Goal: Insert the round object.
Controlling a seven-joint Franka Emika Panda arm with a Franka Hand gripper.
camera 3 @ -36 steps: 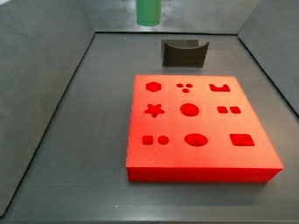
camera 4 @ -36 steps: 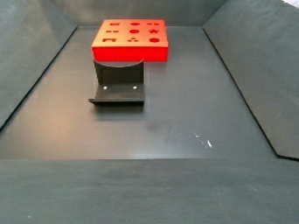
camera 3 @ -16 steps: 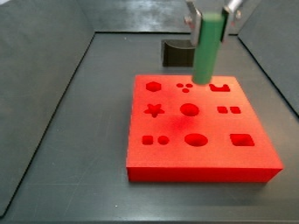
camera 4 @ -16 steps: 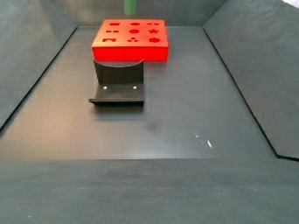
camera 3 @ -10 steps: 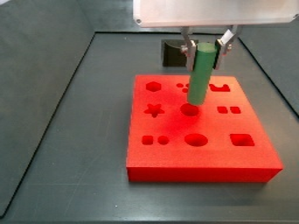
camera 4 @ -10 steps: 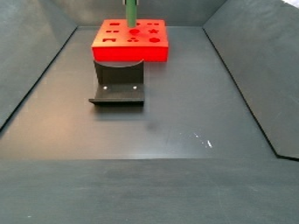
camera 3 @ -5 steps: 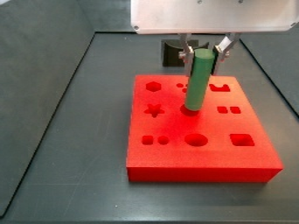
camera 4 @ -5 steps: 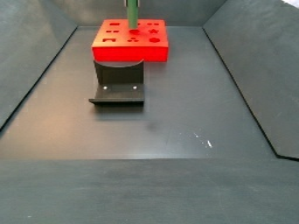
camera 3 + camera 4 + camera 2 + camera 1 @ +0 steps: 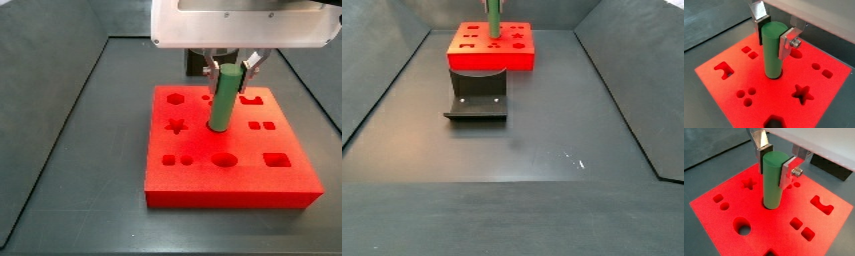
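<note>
The green cylinder peg (image 9: 223,98) stands upright over the red block (image 9: 187,175), its lower end at the round hole in the block's middle. Both wrist views show the peg (image 9: 773,180) (image 9: 773,50) with its foot at that hole's rim. My gripper (image 9: 230,68) is shut on the peg's upper end, the silver fingers (image 9: 787,172) pressed on both sides. In a side view only the peg's lower part (image 9: 493,22) shows at the frame's edge above the block (image 9: 492,57); the gripper, but for its fingertips, is out of that view.
The red block carries several shaped holes: a star (image 9: 174,126), a hexagon (image 9: 174,99), an oval (image 9: 225,159), a square (image 9: 275,159). The dark fixture (image 9: 477,98) stands beside the block, also behind it in a side view (image 9: 198,62). Grey walls enclose the floor.
My gripper has carried the peg in over the block and lowered it; its lower end has come down to the middle round hole.
</note>
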